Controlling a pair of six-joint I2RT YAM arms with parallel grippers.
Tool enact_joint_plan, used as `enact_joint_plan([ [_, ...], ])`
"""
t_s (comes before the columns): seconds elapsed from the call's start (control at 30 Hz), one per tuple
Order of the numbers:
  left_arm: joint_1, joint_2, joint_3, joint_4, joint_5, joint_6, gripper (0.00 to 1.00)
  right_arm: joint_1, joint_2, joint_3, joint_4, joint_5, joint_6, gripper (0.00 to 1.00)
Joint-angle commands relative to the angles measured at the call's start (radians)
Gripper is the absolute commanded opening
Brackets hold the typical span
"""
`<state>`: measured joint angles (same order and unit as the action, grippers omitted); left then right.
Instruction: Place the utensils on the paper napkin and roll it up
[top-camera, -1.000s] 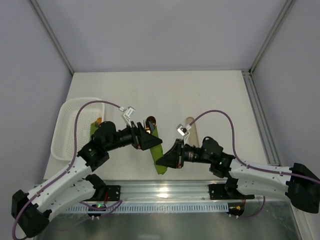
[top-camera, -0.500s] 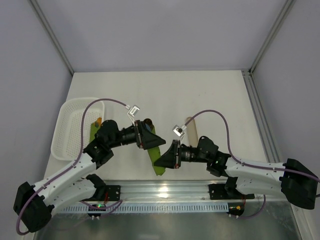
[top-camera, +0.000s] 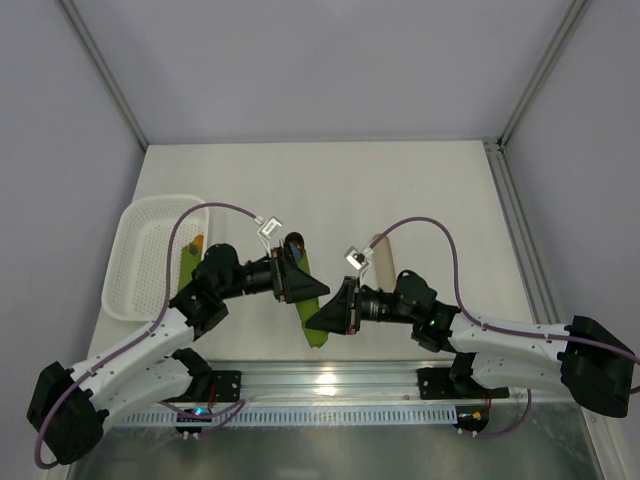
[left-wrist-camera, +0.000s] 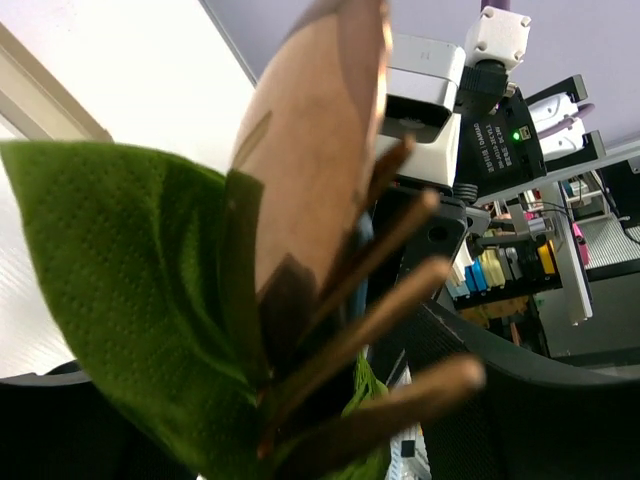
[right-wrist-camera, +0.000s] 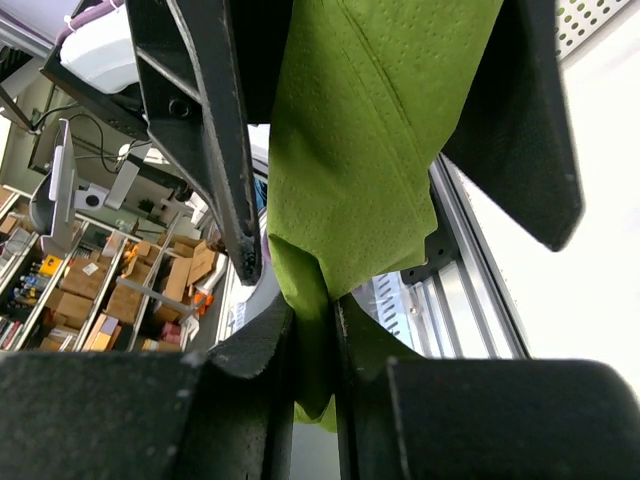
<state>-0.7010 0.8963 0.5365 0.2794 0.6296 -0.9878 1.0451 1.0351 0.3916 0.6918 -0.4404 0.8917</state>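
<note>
Paper napkin is wrapped as a loose olive-green tube round the utensils and sits between the two arms, slanted, near end toward the bases. Right gripper has that near end: jaws pressed together on a flattened tail of paper, with the napkin widening above the pinch. Just beyond, left gripper is closing on the napkin mid-length, its fingers flanking the paper on both sides. Out of the far end stick the spoon bowl and the fork tines, both copper-brown, bowl lying over the tines, paper folded against the bowl's side. Can't tell whether the napkin touches the table. Right of it, apart, a pale beige oblong piece lies flat. Well left, a white mesh basket sits at the table edge, with something green and something orange inside, too small to identify.
</note>
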Motion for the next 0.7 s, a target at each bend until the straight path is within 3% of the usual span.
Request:
enact_joint_plan([
  [0.0,-0.002,-0.039,-0.007,0.024,0.015,-0.002,0.68,0.004,0.003,0.044,0.074,0.029,-0.030,0.04],
  [0.67,-0.002,-0.082,-0.049,0.032,-0.054,-0.066,0.48,0.004,-0.014,0.001,0.064,0.166,-0.048,0.04],
])
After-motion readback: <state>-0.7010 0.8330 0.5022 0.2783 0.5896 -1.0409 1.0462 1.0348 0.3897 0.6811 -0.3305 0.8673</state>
